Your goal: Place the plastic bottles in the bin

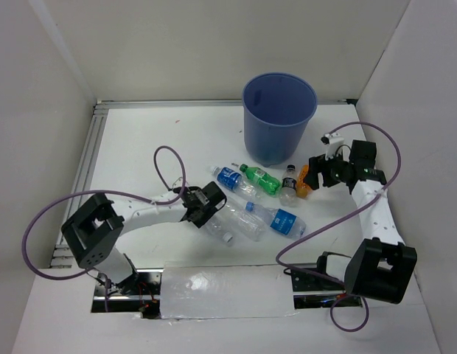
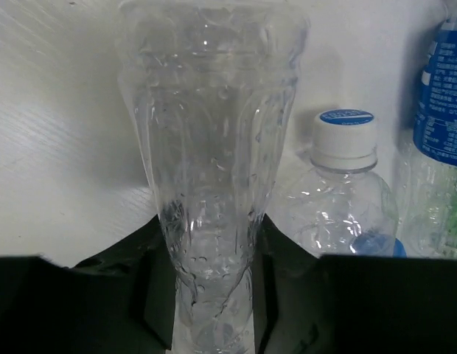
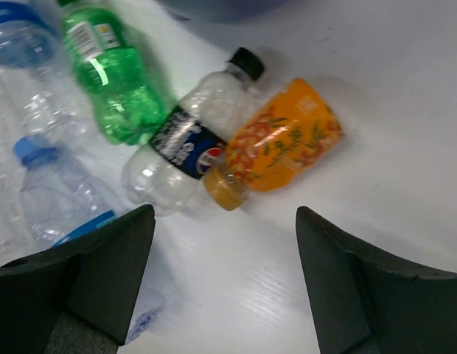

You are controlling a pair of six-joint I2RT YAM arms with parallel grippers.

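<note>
The blue bin (image 1: pixel 278 118) stands at the back of the table. Several bottles lie in front of it: a clear one with a blue label (image 1: pixel 230 178), a green one (image 1: pixel 259 179), a black-capped one (image 1: pixel 288 184), an orange one (image 1: pixel 305 182) and a larger blue-labelled one (image 1: pixel 276 218). My left gripper (image 1: pixel 206 206) is shut on a clear unlabelled bottle (image 2: pixel 214 184), its jaws pressed on both sides of the narrow part. My right gripper (image 3: pixel 223 221) is open and empty well above the table, close to the orange bottle (image 3: pixel 287 144) and the black-capped bottle (image 3: pixel 192 144).
In the left wrist view a clear bottle with a white-and-blue cap (image 2: pixel 346 192) lies just right of the held one, and a blue-labelled bottle (image 2: pixel 442 88) lies beyond it. White walls close in the table on the left, back and right. Purple cables loop over the table by each arm.
</note>
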